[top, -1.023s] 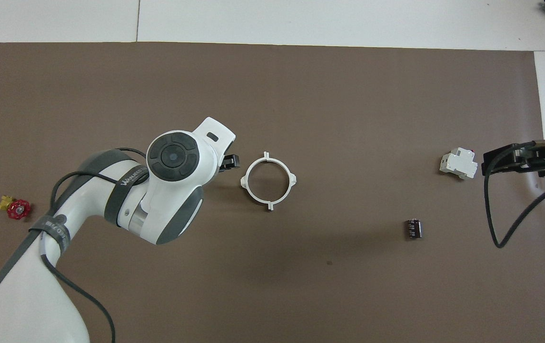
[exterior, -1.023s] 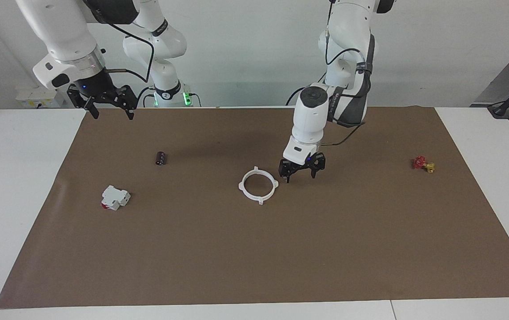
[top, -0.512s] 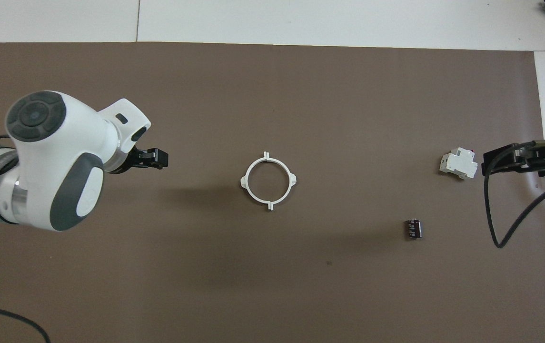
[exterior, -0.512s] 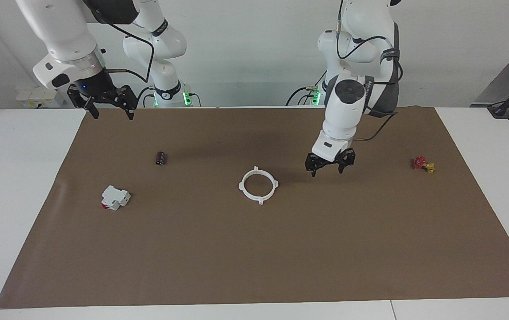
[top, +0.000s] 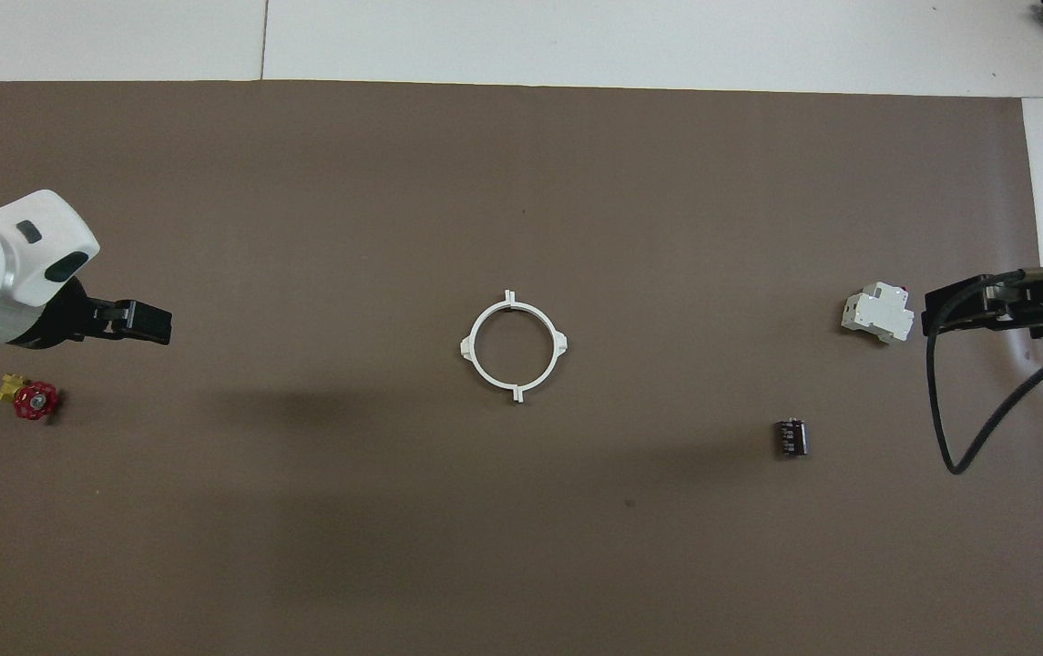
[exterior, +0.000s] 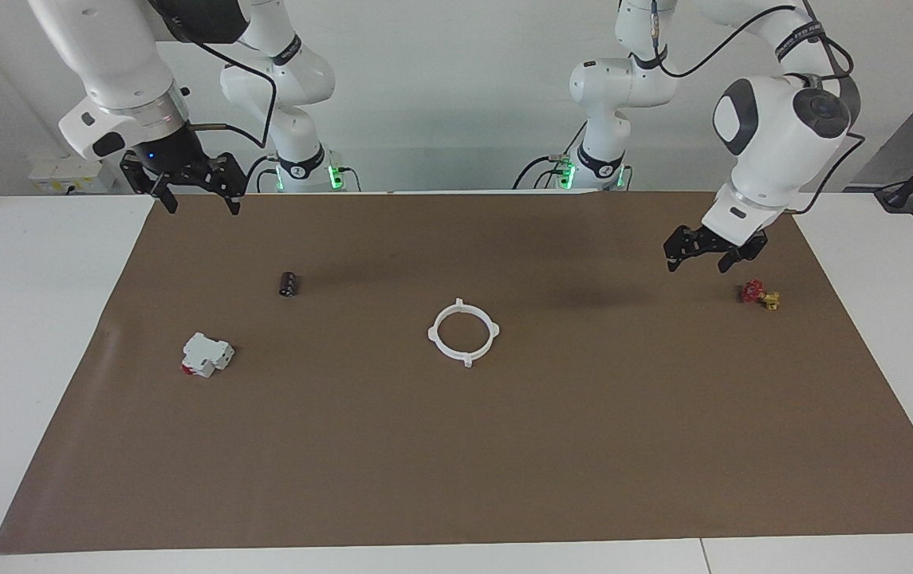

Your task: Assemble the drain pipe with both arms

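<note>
Since the drain pipe (exterior: 463,332) lies on the middle of the table (exterior: 456,446) as one closed white ring, touched by neither arm, the joining looks done and little seems left. The left claw (exterior: 705,250) hangs wide and empty above the table near the small red valve (exterior: 758,294). The right claw (exterior: 194,190), also wide and empty, waits over the table's edge at its own end.

Drain pipe (exterior: 463,332) mid-mat, breaker (exterior: 206,354) and cylinder (exterior: 289,284) toward right arm's end, valve (exterior: 759,294) toward left arm's end
</note>
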`<move>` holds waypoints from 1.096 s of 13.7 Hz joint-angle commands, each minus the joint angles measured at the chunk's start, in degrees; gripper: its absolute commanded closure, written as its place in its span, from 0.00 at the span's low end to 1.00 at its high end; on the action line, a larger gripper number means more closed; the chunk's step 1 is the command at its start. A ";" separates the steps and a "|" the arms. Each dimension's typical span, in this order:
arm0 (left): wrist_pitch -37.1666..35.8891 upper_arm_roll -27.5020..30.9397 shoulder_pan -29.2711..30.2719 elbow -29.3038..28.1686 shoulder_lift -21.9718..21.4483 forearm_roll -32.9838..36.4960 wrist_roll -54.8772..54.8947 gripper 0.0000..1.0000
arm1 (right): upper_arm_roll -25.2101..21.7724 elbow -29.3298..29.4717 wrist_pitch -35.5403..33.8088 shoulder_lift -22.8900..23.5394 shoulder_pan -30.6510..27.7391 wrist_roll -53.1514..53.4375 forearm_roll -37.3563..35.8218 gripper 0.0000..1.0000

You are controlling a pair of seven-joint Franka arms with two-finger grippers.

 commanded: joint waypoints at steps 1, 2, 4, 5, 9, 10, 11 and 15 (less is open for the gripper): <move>-4.78 -0.36 2.76 3.60 -2.31 -1.02 5.28 0.00 | 0.14 -0.94 0.80 -0.96 -0.29 -0.98 0.97 0.00; -7.59 -0.36 2.94 7.63 -1.61 -1.01 5.72 0.00 | 0.14 -0.94 0.80 -0.96 -0.29 -0.98 0.97 0.00; -12.51 -0.36 3.03 15.89 1.11 -0.67 5.90 0.00 | 0.14 -0.94 0.80 -0.96 -0.29 -0.98 0.97 0.00; -14.80 -0.36 2.94 19.67 2.43 -0.49 5.90 0.00 | 0.06 -0.94 0.80 -0.96 -0.29 -0.98 0.97 0.00; -18.16 -0.45 3.11 24.54 2.71 -0.83 5.46 0.00 | 0.05 -0.94 0.80 -0.96 -0.29 -0.98 0.97 0.00; -18.42 -0.45 2.94 24.20 2.01 -0.58 5.20 0.00 | 0.05 -0.94 0.80 -0.96 -0.29 -0.98 0.97 0.00; -19.56 -0.54 2.85 23.67 1.66 -0.58 5.11 0.00 | 0.14 -0.94 0.80 -0.96 -0.29 -0.98 0.97 0.00; -20.88 -0.45 3.11 22.61 1.12 -0.58 3.71 0.00 | 0.14 -0.94 0.80 -0.96 -0.29 -0.98 0.97 0.00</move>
